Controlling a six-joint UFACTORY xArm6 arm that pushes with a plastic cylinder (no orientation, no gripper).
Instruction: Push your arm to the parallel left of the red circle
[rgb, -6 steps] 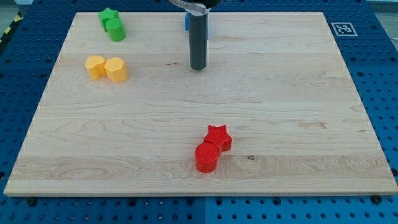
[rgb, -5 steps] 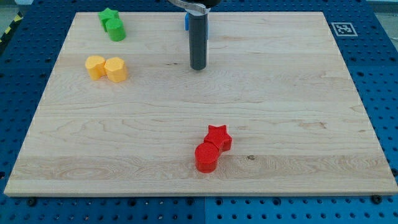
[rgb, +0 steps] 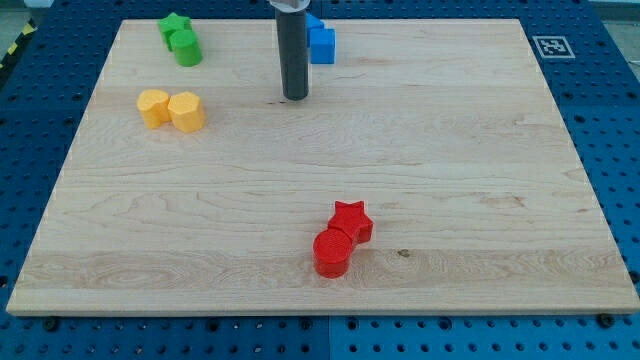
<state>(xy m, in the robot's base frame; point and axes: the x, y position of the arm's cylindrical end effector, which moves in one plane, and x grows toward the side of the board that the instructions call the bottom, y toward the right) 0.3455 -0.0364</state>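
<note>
Rod over far half of the board (rgb: 560, 180); my tip (rgb: 295, 98) touches nothing
Red circle (rgb: 332, 254) lies near edge, touching red star (rgb: 352, 219); blue block (rgb: 320, 43) just right of the rod.

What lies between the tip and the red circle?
Nothing: the camera view shows only bare board between my tip and the red circle.

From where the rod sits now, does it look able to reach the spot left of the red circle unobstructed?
Probably yes: my tip is near the view's top, and bare board lies between it and the red circle; the red star sits on the circle's other side.
</note>
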